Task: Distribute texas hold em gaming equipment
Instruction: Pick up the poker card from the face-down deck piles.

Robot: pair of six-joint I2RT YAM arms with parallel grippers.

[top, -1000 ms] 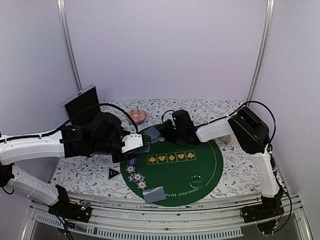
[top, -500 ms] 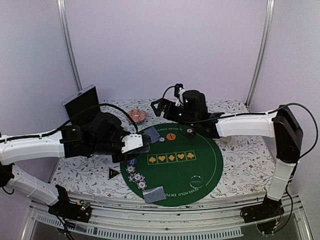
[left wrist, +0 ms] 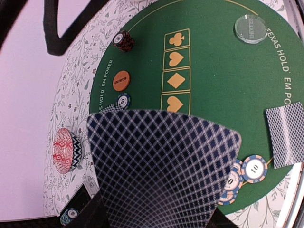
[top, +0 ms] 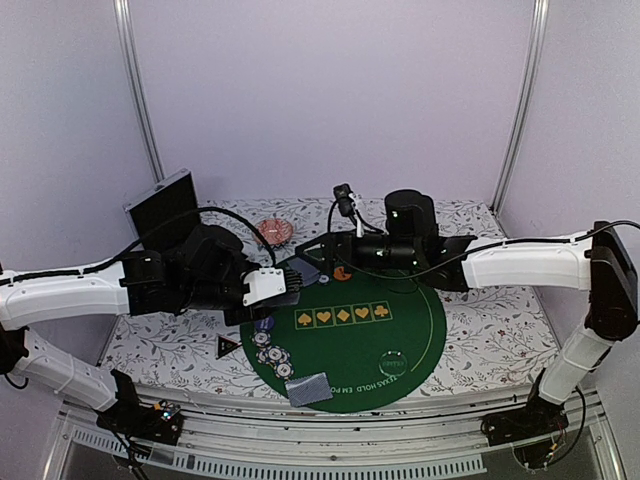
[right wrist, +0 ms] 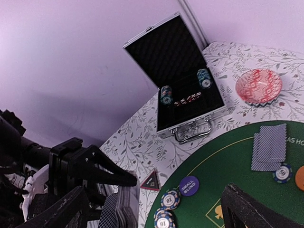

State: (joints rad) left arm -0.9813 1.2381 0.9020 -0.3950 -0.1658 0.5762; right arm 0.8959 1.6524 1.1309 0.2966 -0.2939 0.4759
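Now our right claw [right wrist: 156,204] has sprung wide apart and swung left, leaving the orange button [left wrist: 120,80] on the far side of the mat [top: 420,330] near a dark chip stack [left wrist: 123,41], while our left claw [top: 285,290] grips the card deck [left wrist: 161,166], so we judge dealing comes next.

The left arm [top: 70,292] was extended from the left side toward the middle, with its forearm nearly level. The left hand [top: 288,283] pointed to the right and was closed on a stack of cards [left wrist: 161,166], which it held in the air. The right arm [top: 520,265] was stretched far to the left, with its elbow high at the right edge. The right hand [top: 322,255] pointed to the left, its two fingers spread wide apart and holding nothing.
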